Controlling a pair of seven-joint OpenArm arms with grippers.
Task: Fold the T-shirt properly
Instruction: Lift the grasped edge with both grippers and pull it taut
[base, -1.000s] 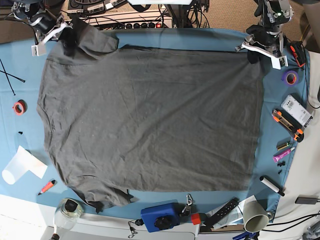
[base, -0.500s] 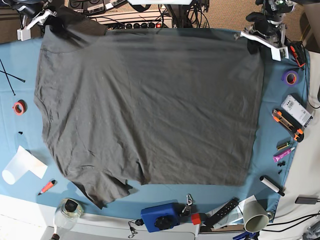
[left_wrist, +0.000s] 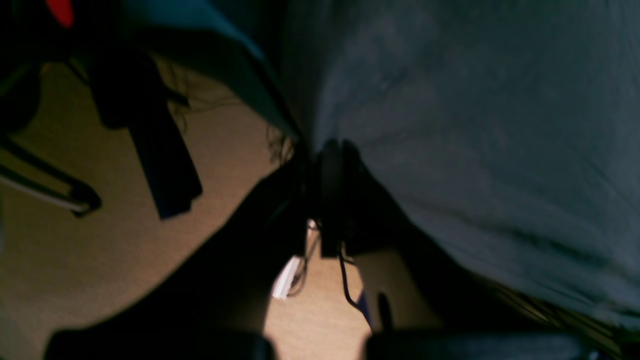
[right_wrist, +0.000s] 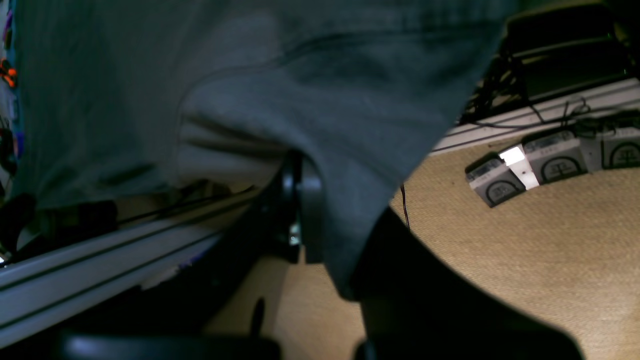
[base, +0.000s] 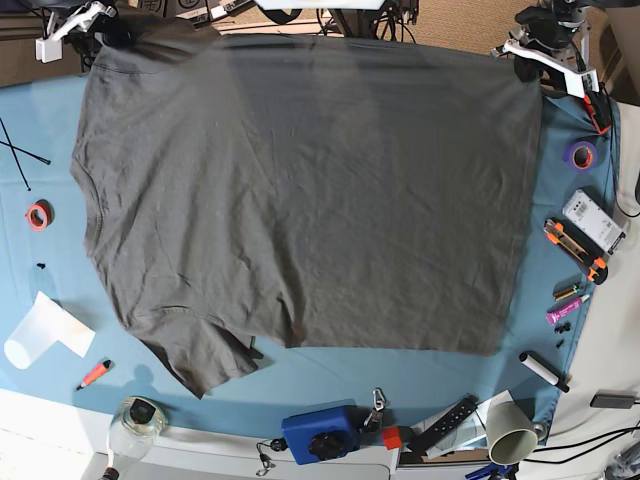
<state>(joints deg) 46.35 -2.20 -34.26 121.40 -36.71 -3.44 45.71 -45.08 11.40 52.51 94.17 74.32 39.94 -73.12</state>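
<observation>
The dark grey T-shirt (base: 300, 190) spreads over most of the blue table cloth (base: 40, 140), its far edge raised off the table. My left gripper (base: 525, 60) is shut on the shirt's far right corner; in the left wrist view the fingers (left_wrist: 330, 190) pinch the fabric (left_wrist: 475, 125) above the floor. My right gripper (base: 100, 25) is shut on the far left corner by the sleeve; in the right wrist view the cloth (right_wrist: 275, 90) drapes over the closed fingers (right_wrist: 305, 200). The near sleeve (base: 205, 355) still lies on the table.
A red tape roll (base: 38, 215), white paper (base: 45, 330) and an orange marker (base: 95, 373) lie at the left. Purple tape (base: 581, 153), a white device (base: 594, 220), a box cutter (base: 575, 250) and a black marker (base: 543, 370) lie at the right. A blue device (base: 320, 432) and paper cup (base: 510, 430) sit in front.
Both grippers have moved up and toward the table's far edge with the shirt's corners. The far edge has lifted, and the near hem and sleeve have slid away from the front edge.
</observation>
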